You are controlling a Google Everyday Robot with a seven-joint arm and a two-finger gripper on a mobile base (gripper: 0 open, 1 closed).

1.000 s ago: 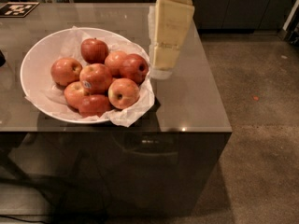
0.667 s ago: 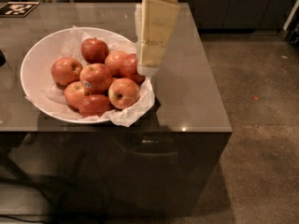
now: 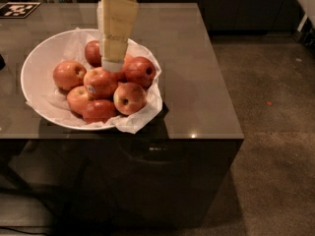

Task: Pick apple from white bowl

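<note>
The white bowl with crumpled white paper lining sits on the left of the grey table and holds several red-orange apples. The apple with the small white-and-blue sticker lies near the middle of the pile. My gripper, cream-coloured, comes down from the top of the view and hangs over the middle of the pile. Its tip is just to the upper right of the stickered apple, covering part of an apple behind.
The table edge runs along the front, with a drop to the dark floor on the right. A black-and-white marker tag lies at the table's far left corner. Dark cabinets stand behind.
My gripper has moved left, from beside the bowl's right rim to above the middle of the apple pile. The apples have not moved.
</note>
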